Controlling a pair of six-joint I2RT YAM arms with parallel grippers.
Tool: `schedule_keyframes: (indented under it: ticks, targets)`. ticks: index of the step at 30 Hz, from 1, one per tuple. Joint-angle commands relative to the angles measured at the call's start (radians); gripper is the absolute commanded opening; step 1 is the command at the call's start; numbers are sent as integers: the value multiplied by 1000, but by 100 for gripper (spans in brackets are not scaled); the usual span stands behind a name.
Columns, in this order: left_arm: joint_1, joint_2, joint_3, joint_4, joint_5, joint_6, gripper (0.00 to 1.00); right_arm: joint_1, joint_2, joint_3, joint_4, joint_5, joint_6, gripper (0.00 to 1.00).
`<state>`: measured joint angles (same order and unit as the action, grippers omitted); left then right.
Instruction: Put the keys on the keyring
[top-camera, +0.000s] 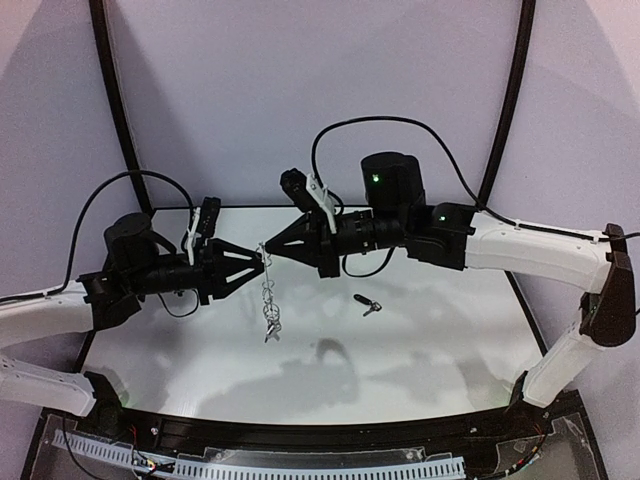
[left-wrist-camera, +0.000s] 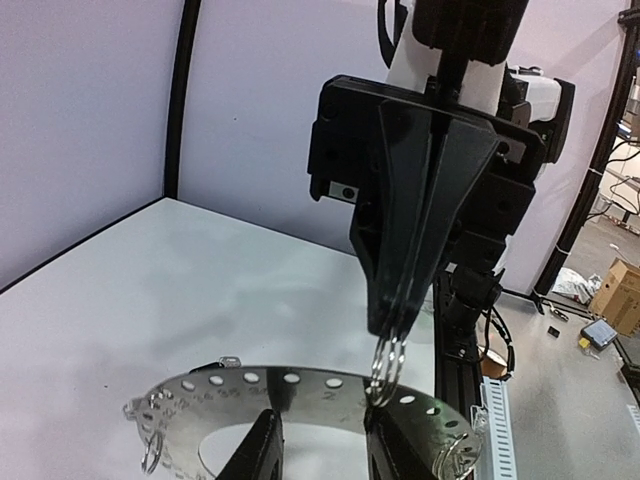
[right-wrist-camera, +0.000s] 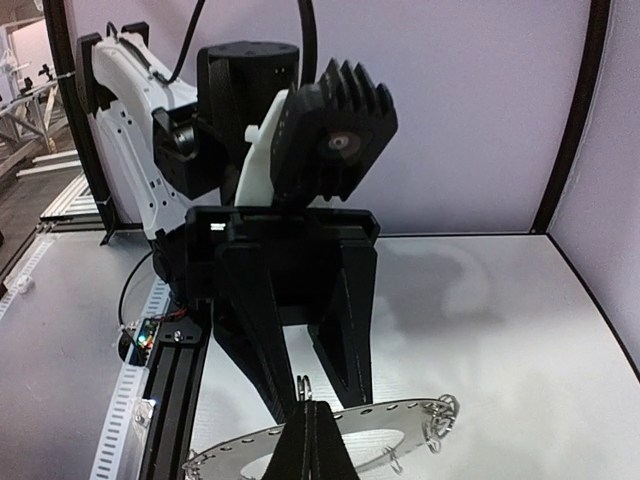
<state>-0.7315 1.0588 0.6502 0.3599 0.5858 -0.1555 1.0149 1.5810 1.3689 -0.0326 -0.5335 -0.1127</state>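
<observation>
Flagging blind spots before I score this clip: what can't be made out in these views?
1. Whether the left claw grips the keyring: left wrist view, bottom edge cuts off the contact.
2. Head colour of the loose key: top view, too small.
3. Whether another key hangs in the dangling cluster: top view, too small.
</observation>
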Motion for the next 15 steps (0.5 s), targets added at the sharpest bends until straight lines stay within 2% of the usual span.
schedule_keyframes:
  ticks: [1,8,13,15]
  targets:
    - [1,-8,2,66,-1,-3,28,13,-44,-19,110,-14,52,0]
    - [1,-8,-19,156,12,-36,28,12,-39,-26,121,-6,64,0]
    - [1,-6,-13,159,28,-38,27,12,-35,-35,149,-5,78,0]
    - [1,6,-8,158,37,-34,20,12,-35,-34,155,-5,85,0]
